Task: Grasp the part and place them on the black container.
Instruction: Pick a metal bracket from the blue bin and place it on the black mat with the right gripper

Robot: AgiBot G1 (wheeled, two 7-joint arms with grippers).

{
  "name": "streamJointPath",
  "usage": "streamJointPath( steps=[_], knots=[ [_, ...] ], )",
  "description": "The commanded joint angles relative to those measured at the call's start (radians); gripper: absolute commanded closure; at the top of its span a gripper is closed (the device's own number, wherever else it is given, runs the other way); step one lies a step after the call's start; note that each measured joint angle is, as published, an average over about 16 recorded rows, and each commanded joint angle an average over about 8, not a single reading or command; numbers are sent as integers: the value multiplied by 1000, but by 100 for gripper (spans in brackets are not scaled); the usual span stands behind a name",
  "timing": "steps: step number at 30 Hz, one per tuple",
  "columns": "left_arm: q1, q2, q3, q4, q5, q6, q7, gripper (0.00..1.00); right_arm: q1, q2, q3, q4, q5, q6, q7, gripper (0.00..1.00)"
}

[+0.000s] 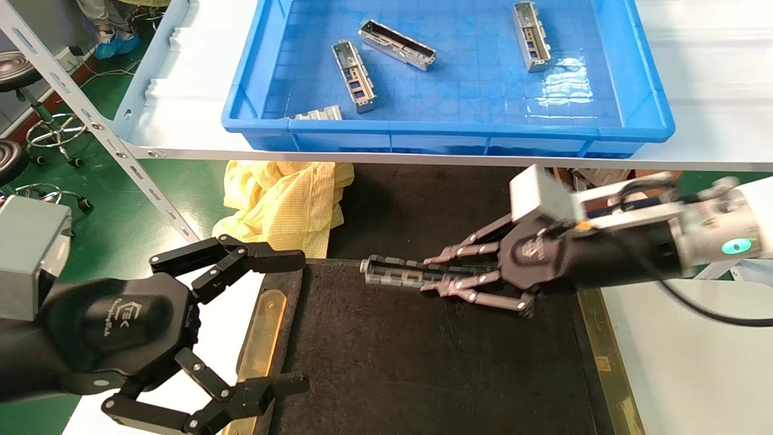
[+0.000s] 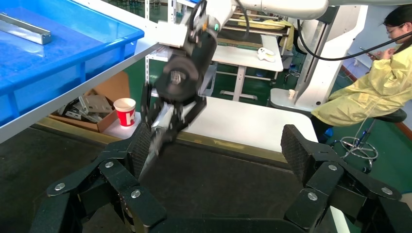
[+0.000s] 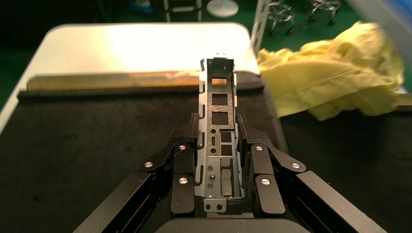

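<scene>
The right gripper (image 1: pixel 423 277) has its jaws clamped on the part (image 3: pixel 219 131) above the black container (image 1: pixel 423 362) — contact unclear. The left gripper (image 1: pixel 284 320) rests beside it, jaws apart — green floor beyond.

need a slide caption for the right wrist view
Right gripper shut on a silver part, held above the black container.

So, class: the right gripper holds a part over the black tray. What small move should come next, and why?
Probably lower it and then open. The right gripper is shut on the part, which sticks out toward the left edge of the black container, seemingly just above the felt. The left gripper waits open at the tray's left edge, out of the way.
</scene>
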Motion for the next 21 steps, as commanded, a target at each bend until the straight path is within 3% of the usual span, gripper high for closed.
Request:
streamJointPath(
  steps=[1, 21],
  knots=[
    [0, 0, 0, 0, 0, 0, 0, 0, 0, -31, -21, -35, -14, 2, -33, 100],
    [0, 0, 0, 0, 0, 0, 0, 0, -64, -255, -58, -328, -30, 59, -247, 100]
  ],
)
